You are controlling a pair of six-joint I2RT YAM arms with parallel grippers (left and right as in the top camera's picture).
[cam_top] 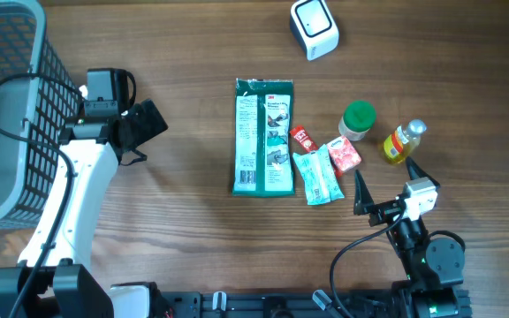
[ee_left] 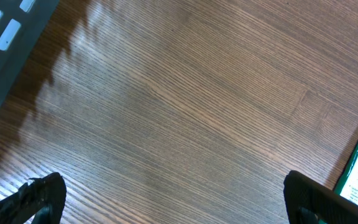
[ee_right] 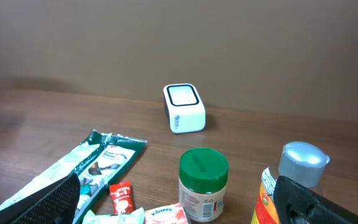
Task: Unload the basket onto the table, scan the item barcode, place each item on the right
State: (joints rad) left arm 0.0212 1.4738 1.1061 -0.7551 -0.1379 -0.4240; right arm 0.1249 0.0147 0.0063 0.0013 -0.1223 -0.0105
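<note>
Since both jaws stand apart and empty, nothing's picked yet. Right gripper [cam_top: 384, 177] hovers near yellow bottle [cam_top: 402, 141] and green-lidded jar [cam_top: 358, 121]. Kleenex pack [cam_top: 318, 177] crowds them, so reaching in risks toppling either. 3M packet [cam_top: 264, 137] lies flat mid-bench, left gripper [cam_top: 148, 128] by grey basket [cam_top: 56, 88]. White scanner [cam_top: 314, 28] sits farthest, unobstructed.

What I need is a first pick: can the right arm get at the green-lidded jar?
Probably yes: the open right gripper faces the jar with nothing between, though the yellow bottle stands close beside it.
</note>
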